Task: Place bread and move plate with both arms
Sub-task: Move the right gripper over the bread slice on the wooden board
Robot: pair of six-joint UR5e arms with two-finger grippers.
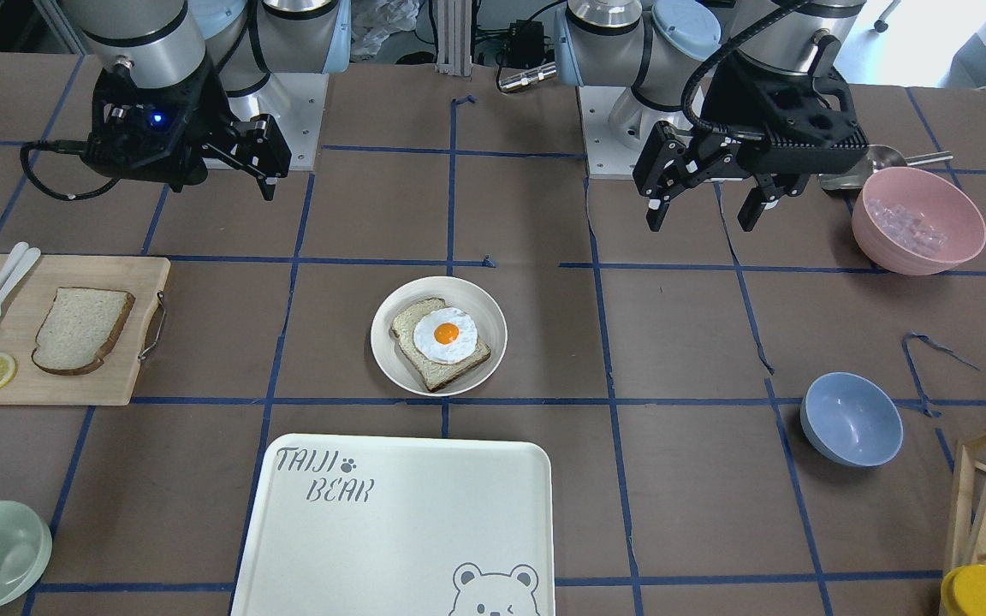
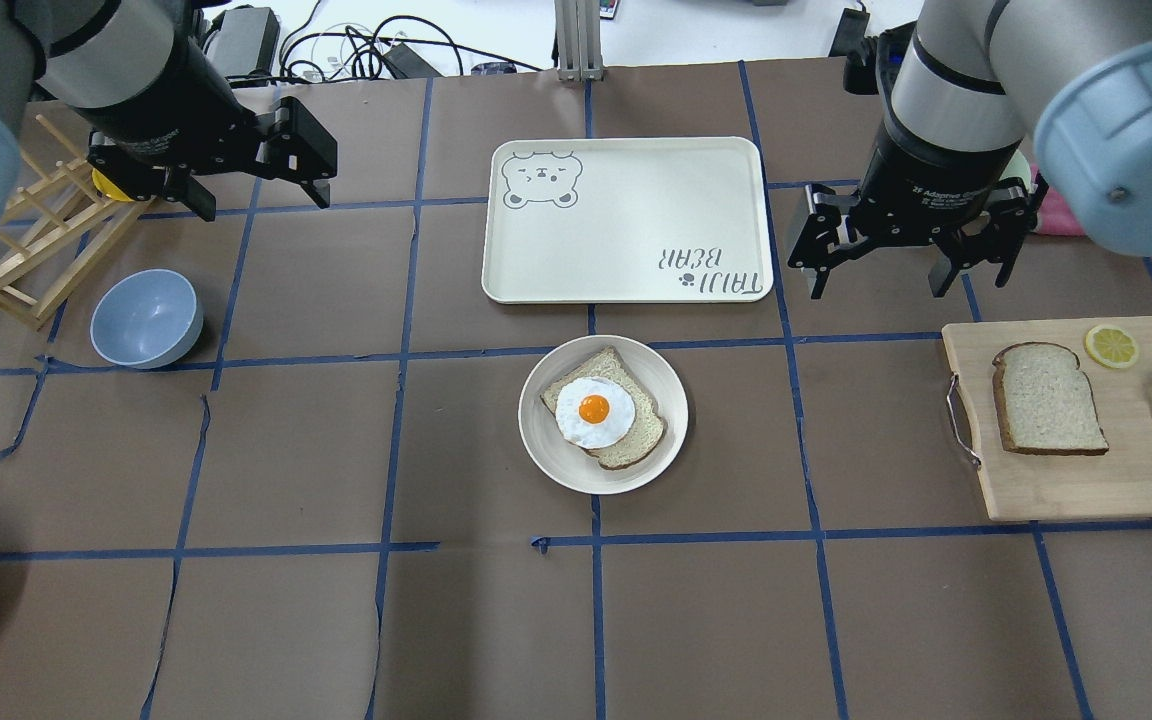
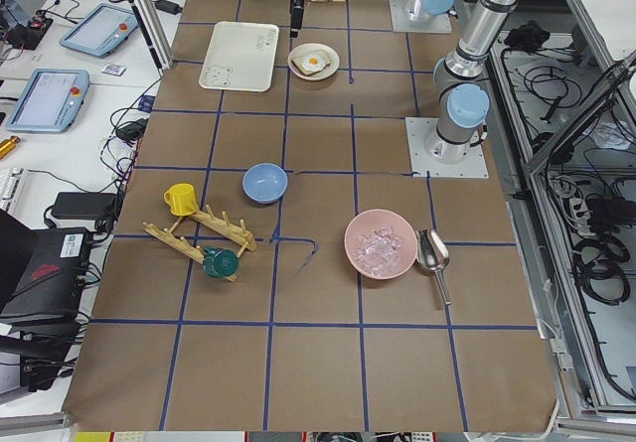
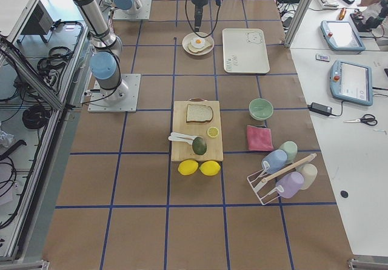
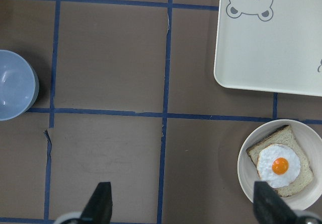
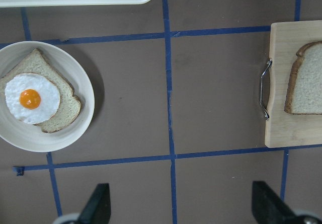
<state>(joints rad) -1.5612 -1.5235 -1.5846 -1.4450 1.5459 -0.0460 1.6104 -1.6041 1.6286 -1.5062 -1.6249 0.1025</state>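
Brown paper with blue lines covers the table (image 2: 336, 620). The right claw (image 2: 878, 290) hangs in the air with its two fingers spread wide and nothing between them. The bread (image 2: 1048, 399) is not under it. It lies flat on a wooden board (image 2: 1056, 490), a little out to that claw's outer side and closer to the robot. The left claw (image 2: 261, 205) is up in the air too, spread wide and holding nothing. A blue bowl (image 2: 146, 318) sits near it, on its outer side and farther from the robot. The plate (image 2: 556, 465) sits between the two claws and nearer the robot than the left one. It holds another slice with a fried egg (image 2: 594, 410) on top. The bear tray (image 2: 626, 250) lies right between the claws, just past the plate.
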